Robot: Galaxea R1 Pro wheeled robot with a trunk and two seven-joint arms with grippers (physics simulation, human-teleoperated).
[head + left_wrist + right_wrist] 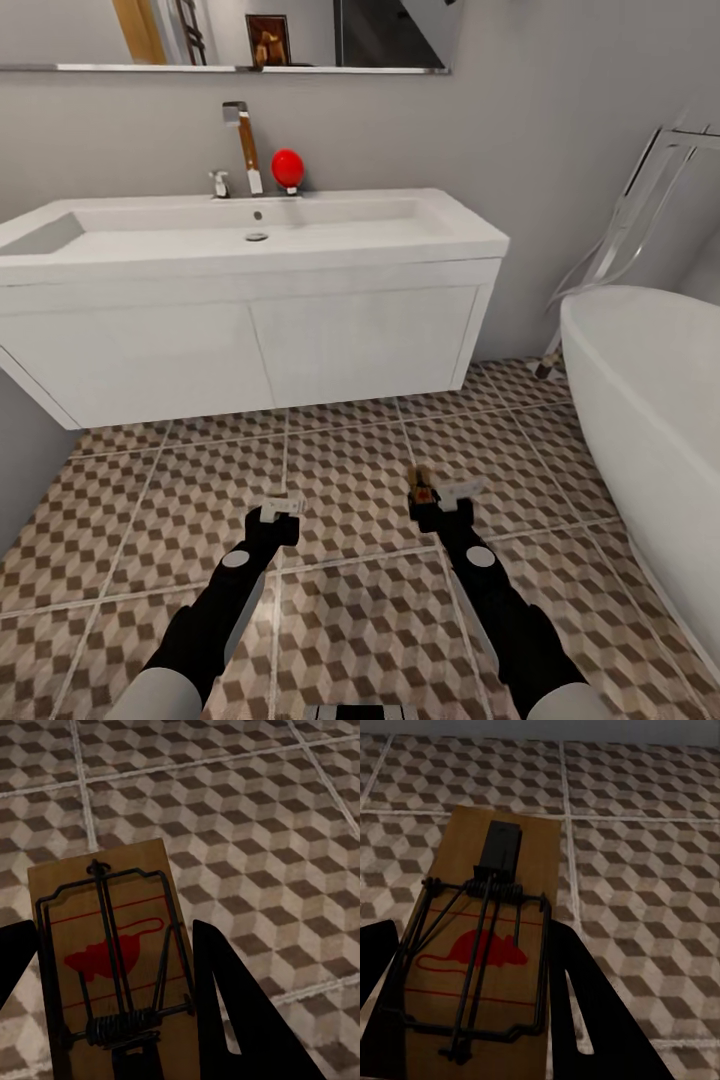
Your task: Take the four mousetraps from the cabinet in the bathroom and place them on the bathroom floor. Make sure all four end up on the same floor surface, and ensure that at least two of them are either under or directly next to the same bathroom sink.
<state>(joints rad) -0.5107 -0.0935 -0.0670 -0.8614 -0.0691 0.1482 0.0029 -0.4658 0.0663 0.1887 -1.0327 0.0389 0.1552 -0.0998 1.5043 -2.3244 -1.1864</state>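
Observation:
Both my grippers hang low over the bathroom floor [350, 600], in front of the white wall-hung sink [250, 240]. My left gripper [280, 510] is shut on a mousetrap [112, 952], a tan board with dark wire and a red mouse print, held between its dark fingers [225, 997]. My right gripper [440, 497] is shut on a second mousetrap [484, 945], which shows as a small tan piece [424, 490] in the head view. Under each trap lie cube-patterned tiles. The cabinet is in view.
A white bathtub [650, 400] fills the right side, with a chrome rack [640, 210] leaning on the wall behind it. A red round object [287, 166] and a faucet [243, 140] stand on the sink's back edge. Open tiles stretch under the vanity.

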